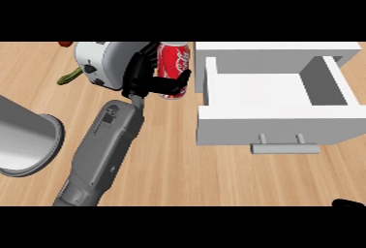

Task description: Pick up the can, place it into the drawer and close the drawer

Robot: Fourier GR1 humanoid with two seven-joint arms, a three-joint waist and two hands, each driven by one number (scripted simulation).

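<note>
Gripping: left hand (146, 80) has its fingers curled round the can (174, 62) — dark fingers wrap its left side, thumb reaches across the lower front near the base.
Can: red with white lettering, silver top rim and base showing, tilted slightly; sits between the fingers and thumb, most of its right half uncovered.
Can position: near the counter's far edge, just left of the drawer (275, 92), apart from its wall; whether it rests on the counter (186, 169) or is lifted — cannot tell.
Left forearm: grey, comes up from the lower edge on a diagonal toward the can.
Drawer: white, pulled open toward the viewer, inside bare, grey handle (284, 145) on its front.
Right hand (349, 203): only a black tip at the lower right corner; finger state cannot be told.
Appliance: white and silver rounded appliance (100, 60) right behind the left hand, touching or nearly so.
Green item (69, 76): thin, left of the appliance.
Pot: grey round pot (28, 140) at the left edge, well apart from the can.
</note>
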